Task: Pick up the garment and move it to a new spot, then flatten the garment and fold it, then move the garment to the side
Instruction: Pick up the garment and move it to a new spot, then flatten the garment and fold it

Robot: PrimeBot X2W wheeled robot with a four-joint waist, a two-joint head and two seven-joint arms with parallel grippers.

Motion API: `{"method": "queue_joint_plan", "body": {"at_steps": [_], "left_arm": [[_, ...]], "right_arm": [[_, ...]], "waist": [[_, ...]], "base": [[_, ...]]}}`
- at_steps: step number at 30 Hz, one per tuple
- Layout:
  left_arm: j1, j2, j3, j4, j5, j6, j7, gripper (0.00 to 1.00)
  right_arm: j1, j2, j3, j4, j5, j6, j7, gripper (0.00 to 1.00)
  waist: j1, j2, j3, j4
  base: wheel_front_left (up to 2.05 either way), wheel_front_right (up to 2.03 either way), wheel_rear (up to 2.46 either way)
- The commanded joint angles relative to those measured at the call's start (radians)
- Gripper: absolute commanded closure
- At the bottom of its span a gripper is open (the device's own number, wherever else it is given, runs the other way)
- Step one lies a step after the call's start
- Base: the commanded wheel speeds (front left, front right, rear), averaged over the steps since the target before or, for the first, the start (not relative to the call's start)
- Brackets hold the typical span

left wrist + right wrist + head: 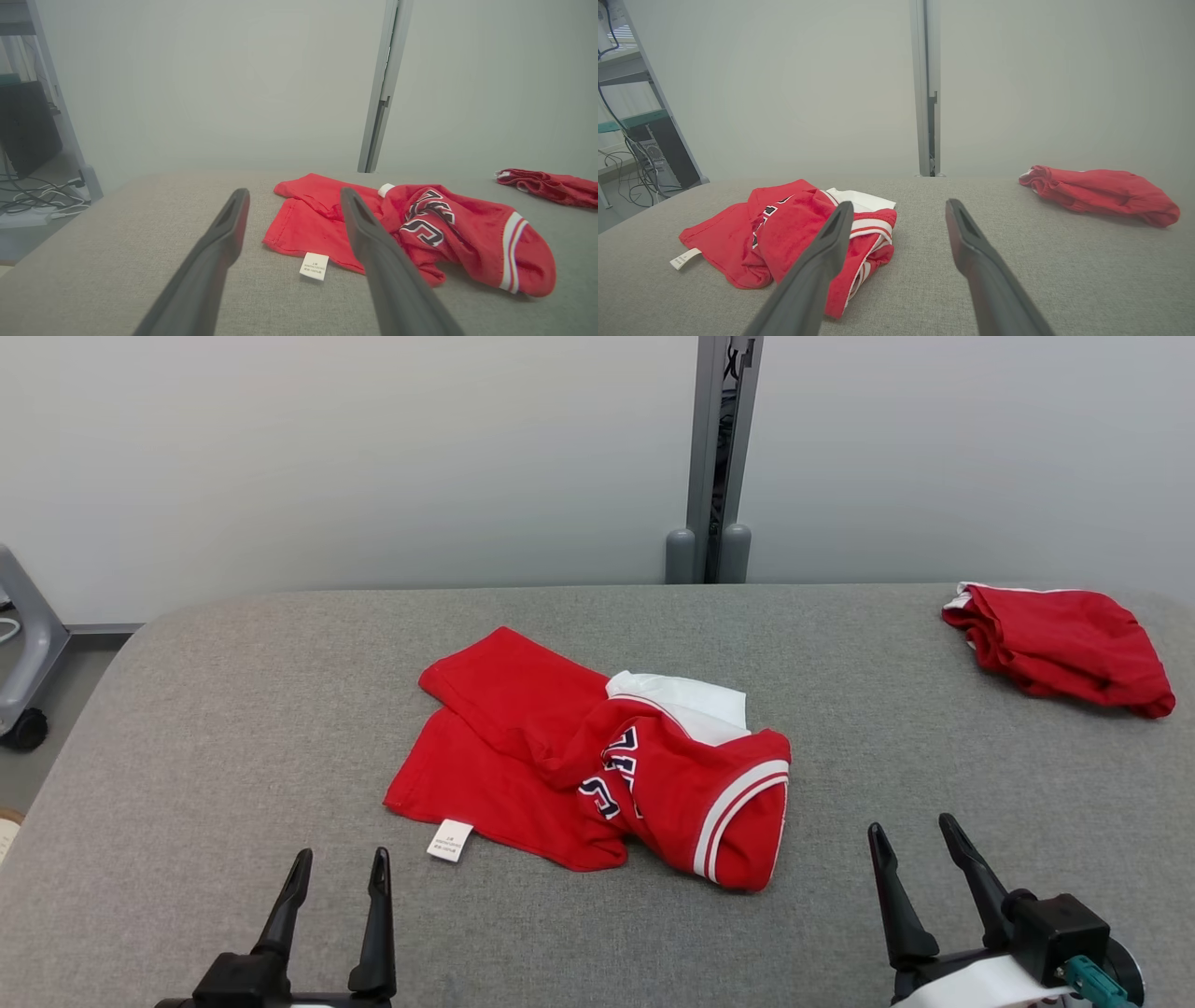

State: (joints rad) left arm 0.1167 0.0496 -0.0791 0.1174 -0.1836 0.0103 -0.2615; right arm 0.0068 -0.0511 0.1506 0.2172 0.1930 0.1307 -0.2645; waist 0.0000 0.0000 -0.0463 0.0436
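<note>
Head view shows the garment [597, 765] crumpled midway across the counter [233, 709], left gripper [342, 852] and right gripper [911, 823] hovering short of it, fingers spread and empty, so pickup, flattening, folding and the move aside all look yet to come.

The left gripper [294, 200] is open above the gray table [117, 242]. A crumpled red jersey [420, 233] lies near, its white tag [314, 266] showing.
</note>
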Motion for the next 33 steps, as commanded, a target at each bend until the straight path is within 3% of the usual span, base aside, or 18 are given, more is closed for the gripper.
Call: {"method": "queue_joint_plan", "body": {"at_steps": [1, 16, 27, 33], "left_arm": [[-0.009, 0.003, -0.002, 0.004, -0.002, 0.004, -0.003, 0.00], [-0.057, 0.003, -0.080, 0.022, 0.004, -0.009, -0.003, 0.00], [-0.233, 0.003, -0.260, 0.050, 0.031, -0.039, -0.003, 0.00], [-0.371, 0.003, -0.365, 0.131, 0.059, -0.069, -0.003, 0.00]], "right_arm": [[0.002, -0.003, 0.002, 0.005, 0.006, 0.000, -0.001, 0.00], [-0.016, -0.002, -0.022, 0.011, -0.006, 0.000, -0.001, 0.00], [-0.054, -0.002, -0.038, -0.008, -0.007, 0.000, -0.001, 0.00], [-0.091, -0.002, -0.040, -0.024, 0.004, 0.000, -0.001, 0.00]], "waist": [[0.0000, 0.0000, 0.000, 0.001], [0.0000, 0.0000, 0.029, -0.022], [0.0000, 0.0000, 0.111, -0.100], [0.0000, 0.0000, 0.179, -0.148]], "base": [[0.00, 0.00, 0.00], [0.00, 0.00, 0.00], [0.00, 0.00, 0.00], [0.00, 0.00, 0.00]]}}
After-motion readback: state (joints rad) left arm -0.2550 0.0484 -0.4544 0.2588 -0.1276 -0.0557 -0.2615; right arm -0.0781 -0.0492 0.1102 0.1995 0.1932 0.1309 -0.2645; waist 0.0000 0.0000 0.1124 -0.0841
